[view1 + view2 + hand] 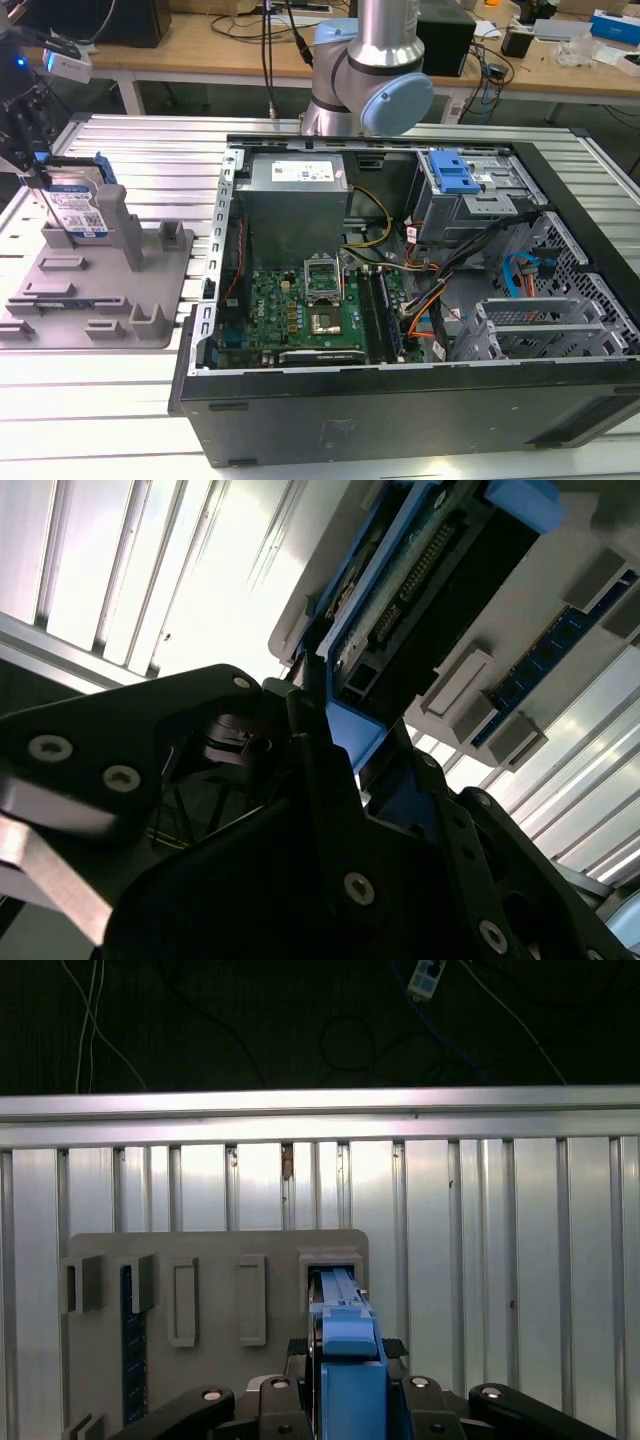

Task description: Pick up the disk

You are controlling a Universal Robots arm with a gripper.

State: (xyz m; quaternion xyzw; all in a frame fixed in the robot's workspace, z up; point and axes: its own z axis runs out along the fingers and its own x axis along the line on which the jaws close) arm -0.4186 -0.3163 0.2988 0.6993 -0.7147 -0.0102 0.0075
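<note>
Gripper (345,1400) jaws were closed on the disk (74,205), which stood on edge in a slot at the far corner of the grey fixture (100,290), beside the open computer case (420,300) on the slatted table (100,420).

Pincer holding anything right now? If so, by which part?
Yes: the pincer is shut on the disk, gripping its upper edge across the blue rail. The disk stands on edge in the grey fixture.
</note>
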